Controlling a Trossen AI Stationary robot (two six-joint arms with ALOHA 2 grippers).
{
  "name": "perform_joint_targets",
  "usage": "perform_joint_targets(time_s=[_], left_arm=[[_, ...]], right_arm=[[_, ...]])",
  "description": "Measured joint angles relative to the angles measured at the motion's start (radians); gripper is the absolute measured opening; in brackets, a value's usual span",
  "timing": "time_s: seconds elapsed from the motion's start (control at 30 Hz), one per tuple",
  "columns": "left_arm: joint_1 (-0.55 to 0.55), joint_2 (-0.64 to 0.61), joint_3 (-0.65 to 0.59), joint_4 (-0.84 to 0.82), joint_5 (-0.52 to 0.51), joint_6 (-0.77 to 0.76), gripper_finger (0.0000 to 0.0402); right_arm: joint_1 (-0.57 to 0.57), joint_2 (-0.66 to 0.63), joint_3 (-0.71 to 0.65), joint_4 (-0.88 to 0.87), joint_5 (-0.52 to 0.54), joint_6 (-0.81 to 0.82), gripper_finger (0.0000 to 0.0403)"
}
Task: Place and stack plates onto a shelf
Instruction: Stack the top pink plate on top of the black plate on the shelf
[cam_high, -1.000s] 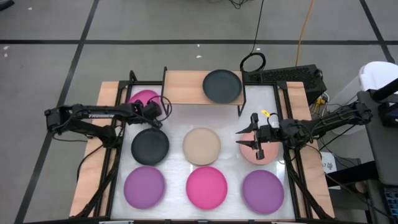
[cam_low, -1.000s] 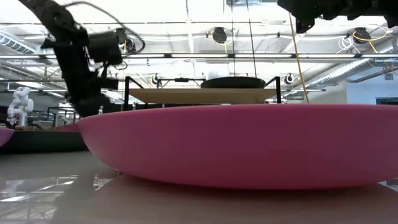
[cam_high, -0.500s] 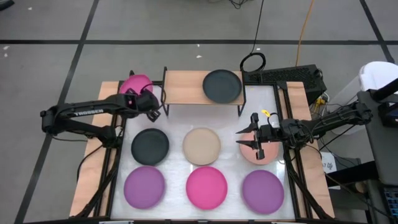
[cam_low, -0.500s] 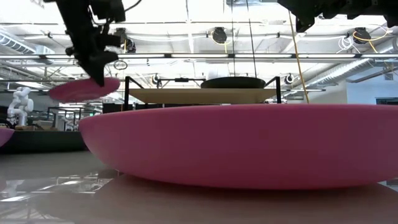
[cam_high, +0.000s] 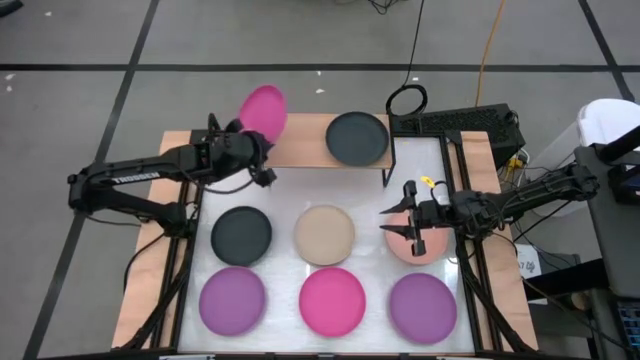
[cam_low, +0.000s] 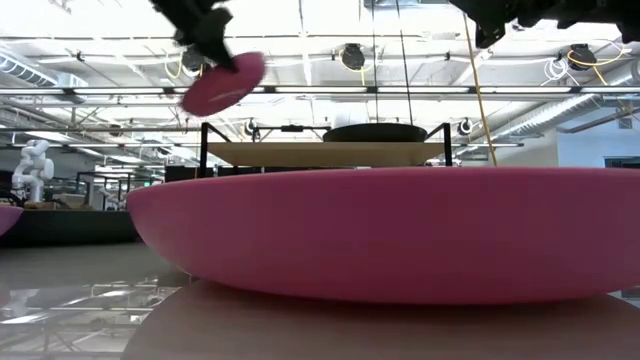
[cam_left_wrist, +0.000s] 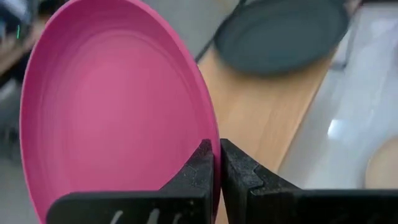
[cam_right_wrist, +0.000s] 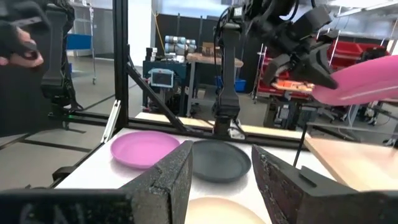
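Nearest the counter's front edge we see a row of three round matte plates: a purple plate, a magenta plate and another purple plate. Behind them lie a dark grey plate, a beige plate and a salmon pink plate, the last partly covered by the right pincer, which hangs over it with its fingers spread and nothing between them. Farther back stands the low shelf with its light wooden board and thin black legs, a second dark grey plate resting on its right half. The left pincer is clenched on the rim of a second magenta plate, held tilted in the air over the shelf's left end. We judge the carrying step is under way; next the plate needs levelling and lowering onto the bare board beside the dark grey plate. In the low view the near magenta plate blocks almost everything on the white counter.
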Motion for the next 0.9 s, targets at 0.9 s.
perform_joint_targets(time_s=[0.9], left_arm=[[-0.010, 0.613, 0.497, 0.090, 0.187, 0.512, 0.0012]], right_arm=[[0.026, -0.173, 0.001, -0.059, -0.002, -0.002, 0.0146]])
